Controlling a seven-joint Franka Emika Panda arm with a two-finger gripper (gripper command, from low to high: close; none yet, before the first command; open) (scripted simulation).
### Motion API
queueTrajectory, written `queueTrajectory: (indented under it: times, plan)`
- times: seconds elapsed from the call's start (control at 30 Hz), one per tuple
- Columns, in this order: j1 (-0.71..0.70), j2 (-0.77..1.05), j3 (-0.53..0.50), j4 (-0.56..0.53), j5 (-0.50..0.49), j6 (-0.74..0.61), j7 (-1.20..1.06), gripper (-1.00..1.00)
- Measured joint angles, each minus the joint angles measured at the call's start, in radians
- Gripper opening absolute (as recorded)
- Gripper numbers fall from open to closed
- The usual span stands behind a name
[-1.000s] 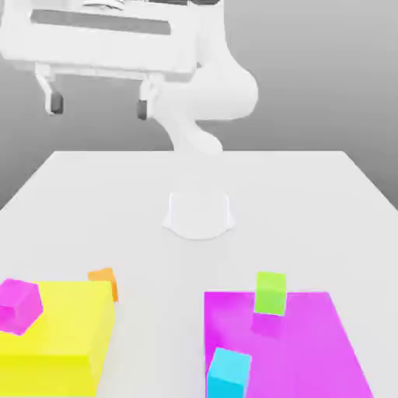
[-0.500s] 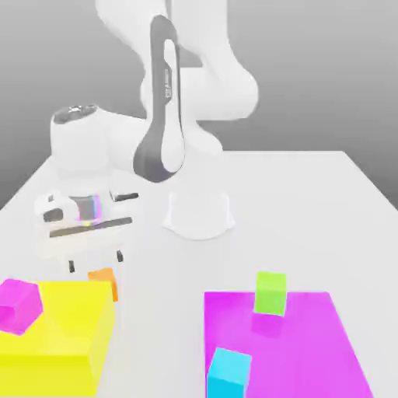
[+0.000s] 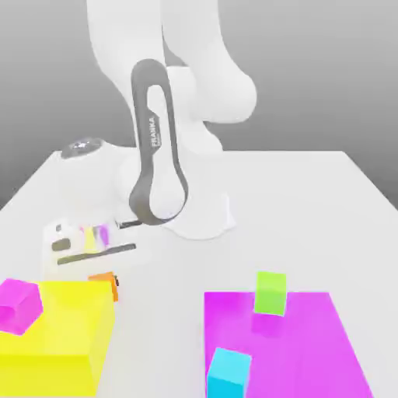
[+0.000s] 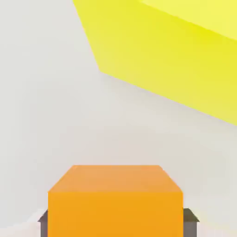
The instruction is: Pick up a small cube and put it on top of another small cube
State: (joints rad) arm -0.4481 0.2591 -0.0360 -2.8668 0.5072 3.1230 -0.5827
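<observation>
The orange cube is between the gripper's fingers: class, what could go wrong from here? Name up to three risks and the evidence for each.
1. The orange cube might slip as it is lifted, since only the gripper pressing on two opposite sides would hold it.
2. The yellow block stands close by, so a sideways move before lifting could knock it.
3. That knock might also shift the magenta cube resting on the block.

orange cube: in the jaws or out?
In: the hand view shows the orange cube between the jaws, one against each side.
</observation>
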Motion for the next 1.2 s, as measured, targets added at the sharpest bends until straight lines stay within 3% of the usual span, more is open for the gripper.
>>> queueTrajectory:
  times: [0.07, 0.2, 0.4, 0.63, 1.0, 1.2]
  plan:
    - [-0.011, 0.004, 0.011, 0.0, 0.0, 0.005, 0.0, -1.0]
    - [0.095, -0.062, -0.116, -0.012, -0.078, -0.049, 0.057, -1.0]
    - [0.215, -0.185, -0.307, -0.045, -0.348, -0.136, 0.255, -1.0]
    - [0.144, -0.296, -0.336, -0.06, -0.607, -0.261, 0.429, -1.0]
    - [0.126, -0.255, -0.336, 0.319, -0.624, -0.656, 0.539, -1.0]
    - [0.057, -0.255, -0.236, 0.525, -0.53, -0.8, 0.604, -1.0]
